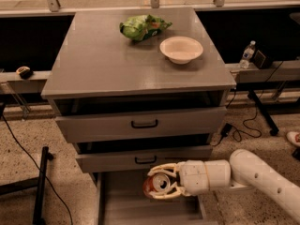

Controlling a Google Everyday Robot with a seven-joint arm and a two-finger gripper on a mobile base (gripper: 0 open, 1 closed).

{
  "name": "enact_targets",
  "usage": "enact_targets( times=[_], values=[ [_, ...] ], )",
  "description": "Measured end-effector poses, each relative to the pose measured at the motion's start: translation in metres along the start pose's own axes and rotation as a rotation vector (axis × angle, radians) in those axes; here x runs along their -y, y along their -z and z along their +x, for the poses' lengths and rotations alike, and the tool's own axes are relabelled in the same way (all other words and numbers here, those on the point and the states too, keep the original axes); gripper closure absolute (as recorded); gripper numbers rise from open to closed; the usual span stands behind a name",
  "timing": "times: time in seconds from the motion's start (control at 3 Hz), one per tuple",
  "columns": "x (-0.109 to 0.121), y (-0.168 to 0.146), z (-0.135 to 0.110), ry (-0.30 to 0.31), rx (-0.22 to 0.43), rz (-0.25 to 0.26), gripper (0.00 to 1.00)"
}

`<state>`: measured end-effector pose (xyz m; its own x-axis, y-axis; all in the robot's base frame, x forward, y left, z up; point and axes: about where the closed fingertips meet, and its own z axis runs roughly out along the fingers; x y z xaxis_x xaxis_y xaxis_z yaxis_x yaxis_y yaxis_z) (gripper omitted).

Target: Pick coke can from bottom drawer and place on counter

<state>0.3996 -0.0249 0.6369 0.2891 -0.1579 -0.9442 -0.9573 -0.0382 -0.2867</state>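
Grips a small red metal coke can (151, 187) in the cream plastic two-finger end effector (158, 183), with curved fingers closed round it from either side. Hangs just before the lower grey drawer front with its black handle (140, 159), over the flat grey tray of the bottom drawer (124, 205); cannot tell whether clear of that floor. Shows the can's round silver top to the camera, so roughly upright, long axis running roughly up and down. Joins, rightward, a smooth white cylindrical arm (262, 177). Above, an upper grey drawer front (140, 124). Higher still, a broad, slightly glossy grey tabletop (93, 60) bearing a round pale bowl (181, 49) and a crumpled green bag (143, 26).
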Motion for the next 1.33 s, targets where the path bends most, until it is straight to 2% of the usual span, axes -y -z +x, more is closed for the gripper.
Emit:
enact_targets(
  times=[0.33, 0.67, 1.0, 1.33],
  values=[
    [-0.002, 0.009, -0.035, 0.055, 0.052, -0.053, 1.0],
    [-0.005, 0.009, -0.038, 0.058, 0.061, -0.067, 1.0],
    [0.013, -0.002, -0.072, 0.073, 0.067, -0.096, 1.0],
    [0.038, -0.019, -0.129, 0.088, 0.046, -0.14, 1.0]
  ],
)
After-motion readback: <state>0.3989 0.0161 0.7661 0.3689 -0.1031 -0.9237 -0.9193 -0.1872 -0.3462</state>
